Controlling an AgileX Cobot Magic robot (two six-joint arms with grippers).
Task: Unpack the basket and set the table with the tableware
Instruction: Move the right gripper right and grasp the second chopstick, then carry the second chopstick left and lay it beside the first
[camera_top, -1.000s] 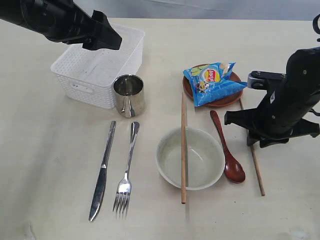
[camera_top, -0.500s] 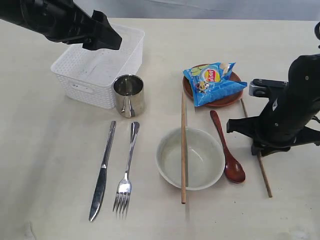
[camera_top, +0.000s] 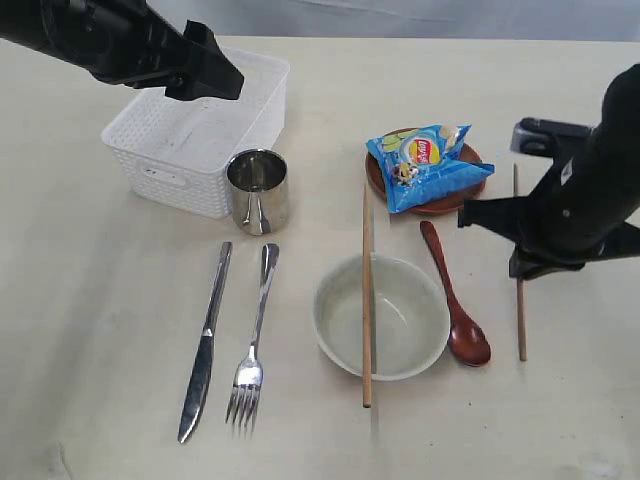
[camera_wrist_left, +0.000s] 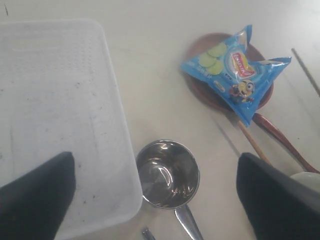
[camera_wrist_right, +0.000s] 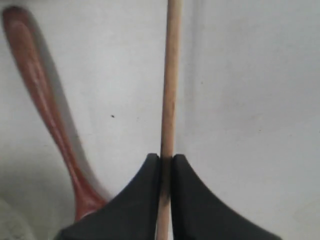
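The right gripper (camera_wrist_right: 166, 160) clamps a thin wooden chopstick (camera_wrist_right: 170, 75), lengthwise parallel to the second wooden chopstick (camera_top: 367, 230) lying leftward across the cream round bowl (camera_top: 410, 315).

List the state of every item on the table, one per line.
basket, upright, empty
steel cup, upright, empty
bowl, upright, chopstick lying across it
plate, covered by chip bag
spoon, lying flat
knife, lying flat
fork, lying flat
second chopstick, clamped in right gripper
left gripper, open above basket

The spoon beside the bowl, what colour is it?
Glossy dark reddish-brown. The spoon shows best in the exterior view.
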